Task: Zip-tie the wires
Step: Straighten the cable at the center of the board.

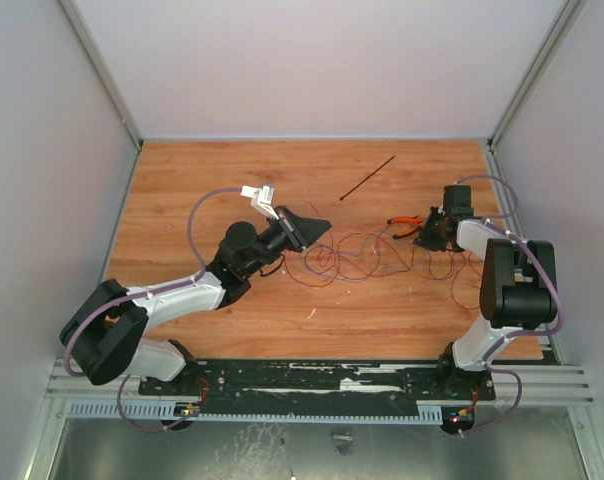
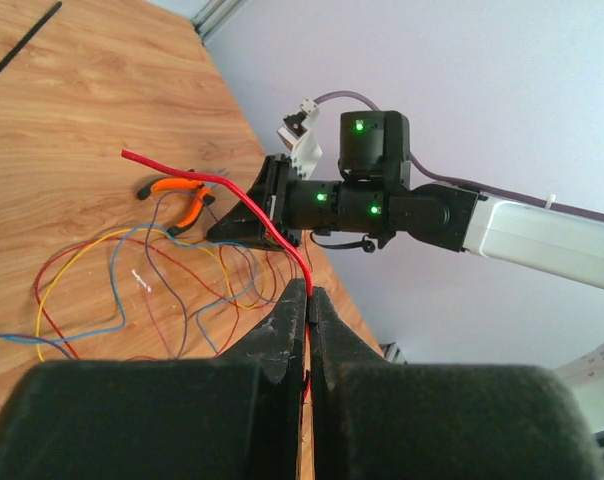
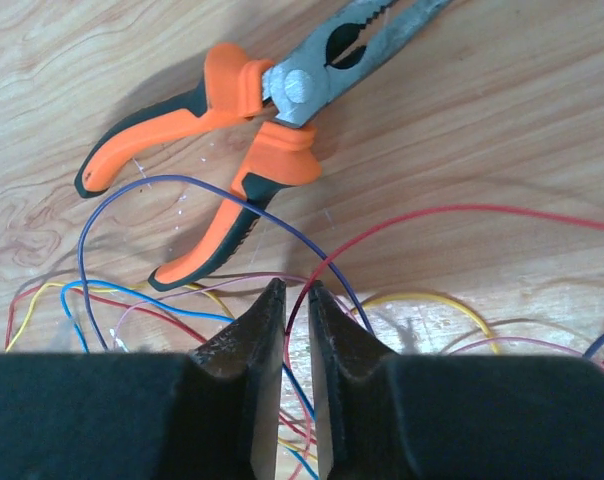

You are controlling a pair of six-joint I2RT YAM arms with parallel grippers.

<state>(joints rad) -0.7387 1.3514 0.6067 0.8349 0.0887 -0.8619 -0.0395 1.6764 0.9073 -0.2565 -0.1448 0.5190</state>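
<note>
Mid-frame in the top view, a loose tangle of thin red, blue, yellow and purple wires (image 1: pixel 357 258) sprawls on the wooden table (image 1: pixel 212 180); they look light, limp and springy, best gathered at one waist. The left gripper (image 2: pixel 309 292) pinches one red strand, while the right gripper (image 3: pixel 295 290) shows a slim gap with a red strand entering it, and I cannot tell whether it grips. Just beyond lie orange-handled steel pliers (image 3: pixel 252 130), and farther off, upper centre, the thin straight black plastic zip tie (image 1: pixel 367 178) lies apart from the tangle, probably stiff and slick, best taken mid-strip; no container shows

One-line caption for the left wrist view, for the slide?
Left gripper shut on a red wire; loose wires, orange-handled pliers and the right arm beyond.
</note>
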